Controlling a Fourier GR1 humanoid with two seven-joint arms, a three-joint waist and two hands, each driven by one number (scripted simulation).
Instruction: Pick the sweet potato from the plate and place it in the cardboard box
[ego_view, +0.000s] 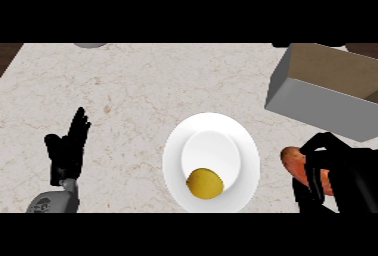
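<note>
Fingers of the right hand (332, 172) curl round the sweet potato (297, 162), beside the plate (244, 150), short of the cardboard box (325, 95). Firm, lopsided, likely weighty; mid-body hold suits. Left hand (68, 147) rests open.

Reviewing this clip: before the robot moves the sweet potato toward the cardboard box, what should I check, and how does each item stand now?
1. Sweet potato in the right robot hand: ok, fingers curled round it.
2. Sweet potato off the plate: ok, right of its rim.
3. Cardboard box open on top: ok.
4. Box contents: cannot tell.
5. Left robot hand out of the way: ok, open at left.
6. Yellow item on the plate undisturbed: ok.
</note>
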